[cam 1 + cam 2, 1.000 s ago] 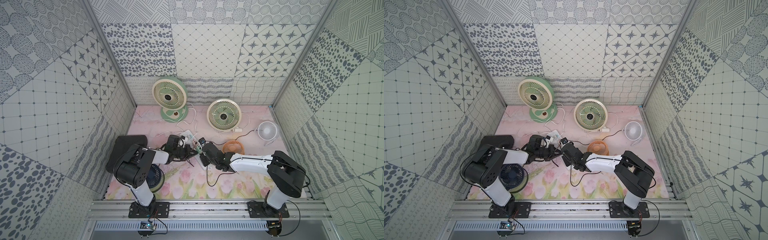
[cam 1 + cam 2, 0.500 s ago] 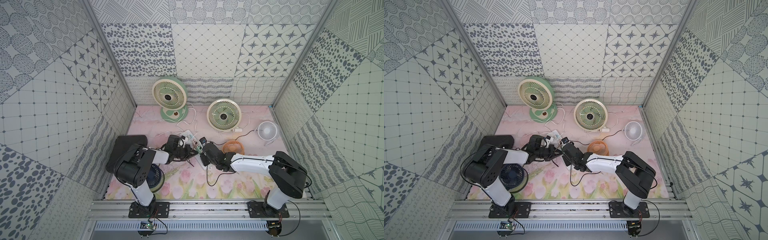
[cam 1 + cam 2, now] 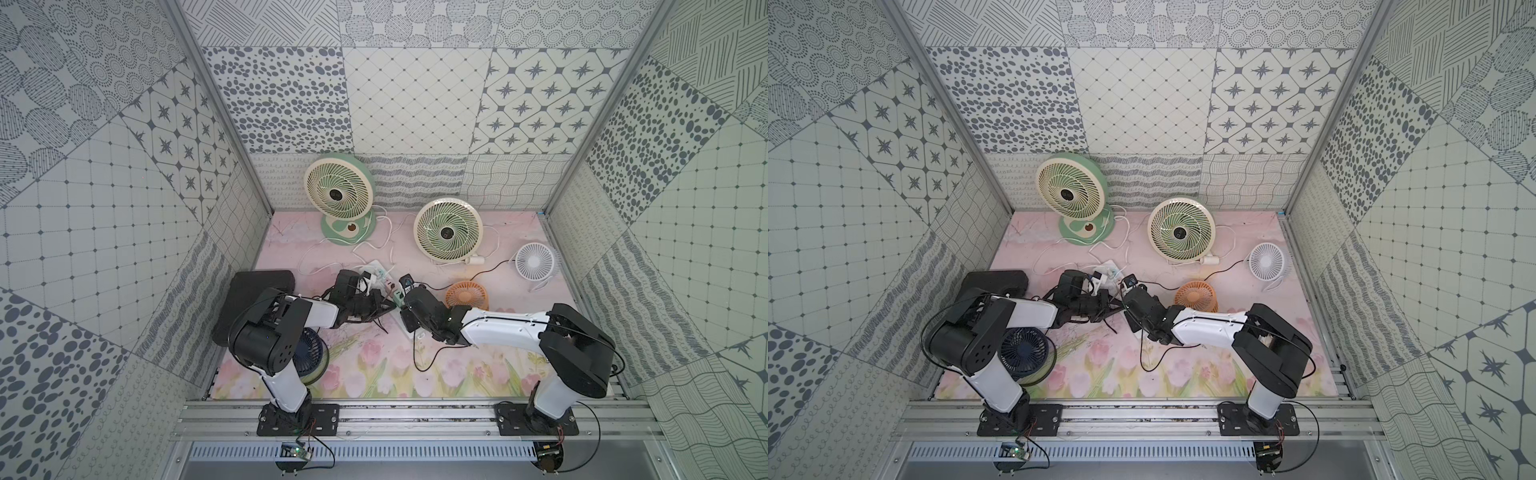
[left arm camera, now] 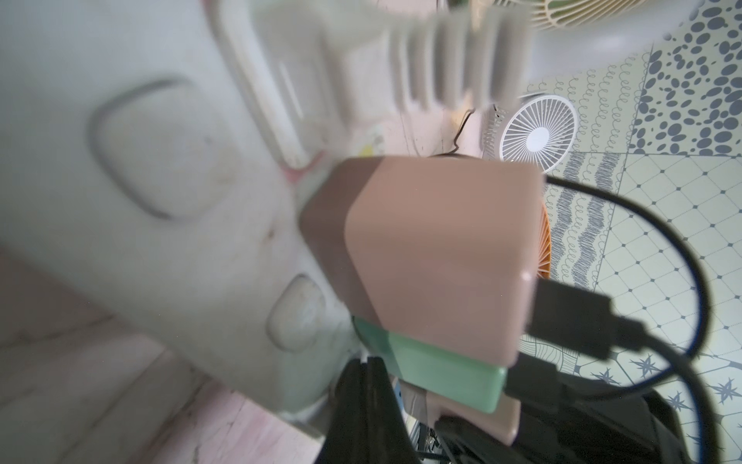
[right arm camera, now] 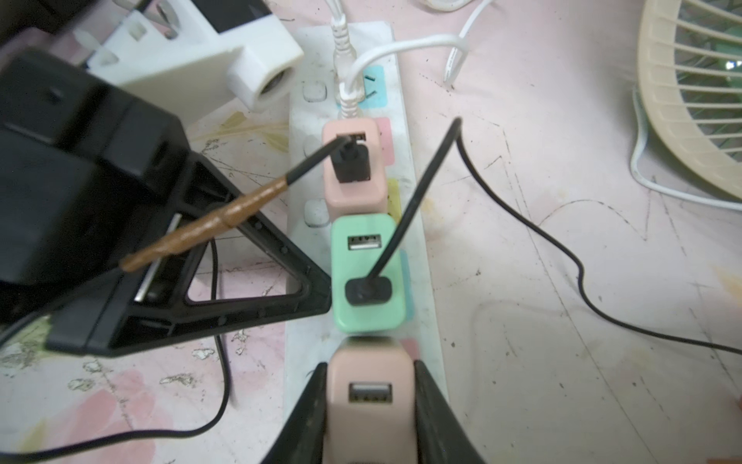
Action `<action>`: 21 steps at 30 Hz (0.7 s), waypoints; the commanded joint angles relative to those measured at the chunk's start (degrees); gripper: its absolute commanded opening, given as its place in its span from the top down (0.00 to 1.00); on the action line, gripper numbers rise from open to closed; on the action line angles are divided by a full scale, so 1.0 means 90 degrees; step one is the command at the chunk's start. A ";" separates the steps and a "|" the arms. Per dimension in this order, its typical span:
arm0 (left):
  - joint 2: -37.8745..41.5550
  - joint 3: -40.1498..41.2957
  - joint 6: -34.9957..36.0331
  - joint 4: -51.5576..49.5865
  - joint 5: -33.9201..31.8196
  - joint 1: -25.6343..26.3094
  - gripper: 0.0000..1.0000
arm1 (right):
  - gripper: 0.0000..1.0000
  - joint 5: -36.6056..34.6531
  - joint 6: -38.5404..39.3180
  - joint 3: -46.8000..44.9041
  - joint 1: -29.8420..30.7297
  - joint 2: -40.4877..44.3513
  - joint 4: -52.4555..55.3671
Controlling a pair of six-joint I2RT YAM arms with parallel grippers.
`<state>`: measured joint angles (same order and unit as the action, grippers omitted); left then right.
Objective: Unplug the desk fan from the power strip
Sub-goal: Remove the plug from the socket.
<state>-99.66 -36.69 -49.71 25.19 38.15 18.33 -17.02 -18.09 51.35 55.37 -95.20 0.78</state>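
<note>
**Power strip: position and orientation**

The power strip lies flat on the pink floral table surface, near the middle and between the two arms. In a top view its far end shows white. Its long axis runs near to far, with the far end slanted a little to the left. The socket face points up. A white cord leaves the far end.

**Occupied sockets, far to near**

1. White plug, at the blue socket.
2. Far pink adapter, with a black USB plug in it.
3. Green adapter, with a black cable running off to the right.
4. Near pink adapter, upper USB port empty.

**Grippers**

- The right gripper straddles the near pink adapter. Its fingers press against the two opposite sides, clamping it.
- The left gripper reaches in from the left with its fingers closed together on nothing. The tip sits on the strip, against the left side of the green adapter.

**Surroundings**

- Orange fan: just right of the strip.
- Cream fan and green-based fan: beyond it, at the far wall.
- White fan: far right.
- Dark blue fan: near left, under the left arm.
</note>
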 commanded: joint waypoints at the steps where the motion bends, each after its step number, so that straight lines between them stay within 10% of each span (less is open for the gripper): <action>1: -0.0006 0.0004 0.0159 -0.0845 -0.0556 0.0017 1.00 | 0.83 0.0450 -0.0386 -0.0360 -0.0319 0.0364 -0.0567; 21: 0.0033 -0.0042 0.0153 -0.0887 -0.0548 0.0014 1.00 | 0.82 0.0092 0.0024 -0.0454 -0.0158 0.1549 0.0375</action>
<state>-99.48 -36.82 -49.69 24.77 38.11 18.33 -16.88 -18.24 48.42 54.30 -84.29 3.86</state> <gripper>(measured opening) 0.051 0.322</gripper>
